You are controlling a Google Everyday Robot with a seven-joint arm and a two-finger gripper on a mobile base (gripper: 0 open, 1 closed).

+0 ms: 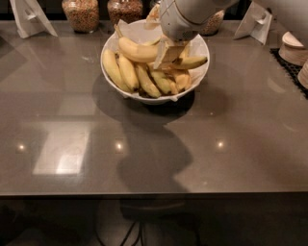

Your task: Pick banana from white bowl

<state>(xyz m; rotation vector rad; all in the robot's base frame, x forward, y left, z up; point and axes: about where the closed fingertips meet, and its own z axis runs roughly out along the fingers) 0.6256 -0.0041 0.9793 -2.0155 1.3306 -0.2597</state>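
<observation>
On the grey worktop [231,120], the white bowl [159,100] sits directly beneath the end effector [167,54], with two glass jars of grains [81,13] behind and to its left. The banana [137,50] lies crosswise on top of the pile inside the bowl, stretching leftward from the end effector, its right end meeting it; the end effector is partly spread, not pinching the banana. Slimmer bananas [127,72] lie below it, and another [192,62] points right.
</observation>
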